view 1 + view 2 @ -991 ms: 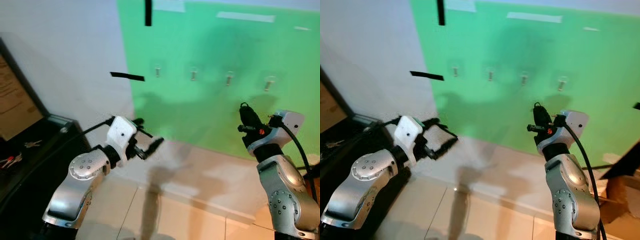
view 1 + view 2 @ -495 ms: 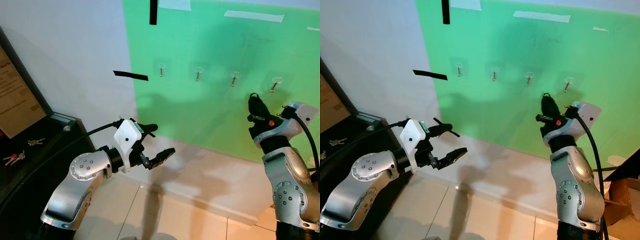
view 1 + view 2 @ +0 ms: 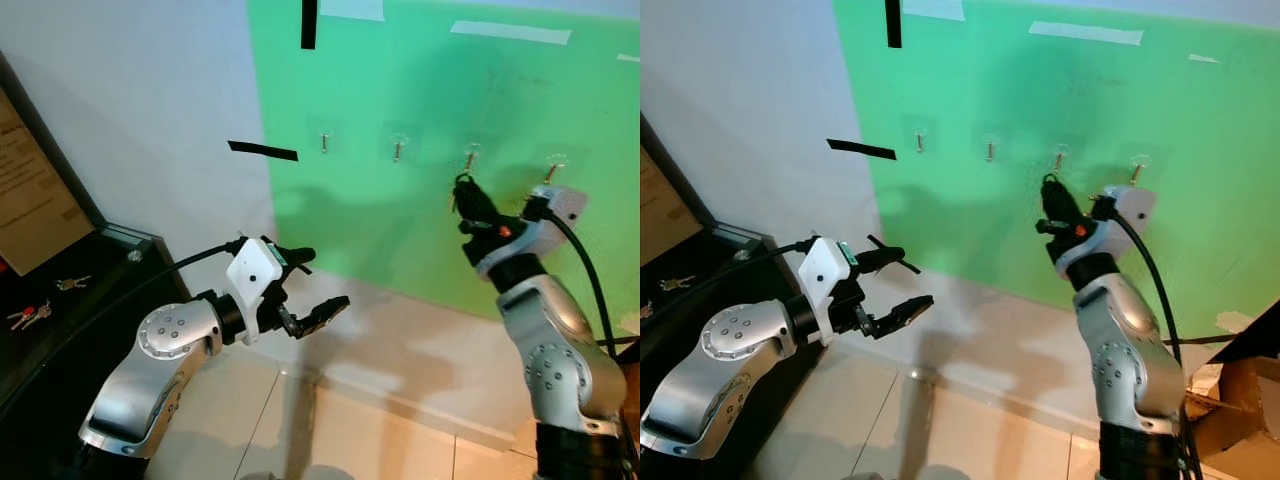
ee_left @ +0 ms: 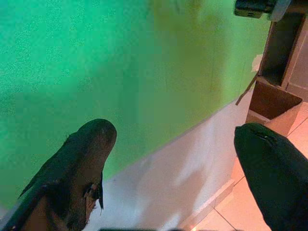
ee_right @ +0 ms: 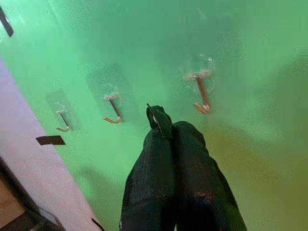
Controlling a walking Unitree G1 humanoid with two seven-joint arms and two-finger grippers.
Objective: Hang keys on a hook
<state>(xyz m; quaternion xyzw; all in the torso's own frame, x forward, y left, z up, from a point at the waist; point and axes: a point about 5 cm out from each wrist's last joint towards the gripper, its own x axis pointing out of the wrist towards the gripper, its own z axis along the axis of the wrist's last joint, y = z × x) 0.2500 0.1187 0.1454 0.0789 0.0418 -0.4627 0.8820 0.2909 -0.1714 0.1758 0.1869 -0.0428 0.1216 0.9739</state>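
My right gripper (image 5: 166, 126), pinched on a thin key ring (image 5: 153, 114), sits right of centre just below the third hook from the left; misaligned, the ring could slip past.

You had four hooks in a row on the wall panel (image 3: 420, 230) ahead. Your right pincer (image 3: 466, 190) was raised just below the third hook (image 3: 469, 158) from the left, near it, with the fourth hook (image 3: 550, 168) to its right. Your left pincer (image 3: 318, 288) was lower and well left, under the first hook (image 3: 324, 142). Spare keys (image 3: 28, 317) lay on the desk (image 3: 110, 262) at your far left. The floor (image 3: 340, 430) ran below the wall.
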